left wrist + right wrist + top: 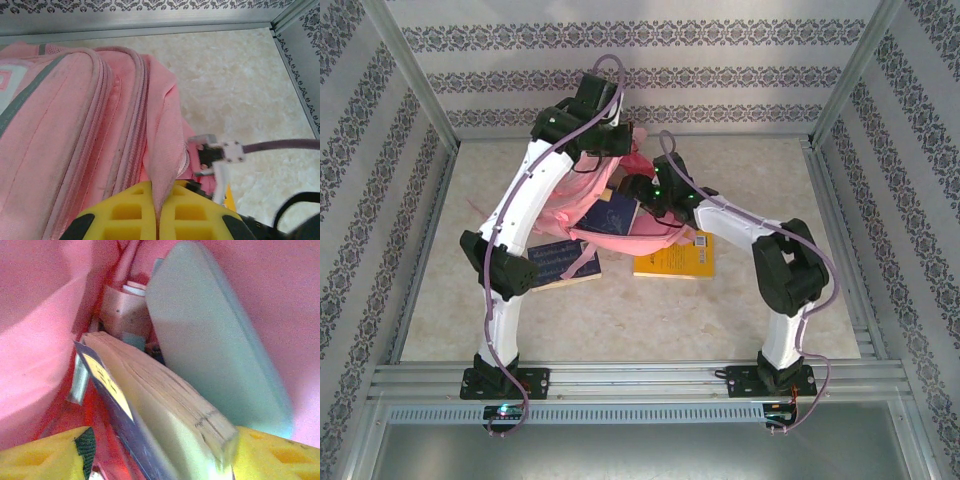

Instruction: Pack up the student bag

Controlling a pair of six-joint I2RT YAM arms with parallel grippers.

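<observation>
The right hand (160, 457) had its yellow fingers (45, 455) standing apart inside the student bag (592, 190), a large pink fabric backpack lying at the far middle of the counter (620, 320). Between them lay a thick paperback book with a dark blue cover (150, 405), touching the right finger and clear of the left. Beyond it leaned a pale grey-green flat case (215, 350). The left hand (158, 202) was clamped on a fold of the bag's mouth, holding it up. Done well, I judged, the right hand would back straight out along the book without snagging the lining, the left keeping the mouth wide.
</observation>
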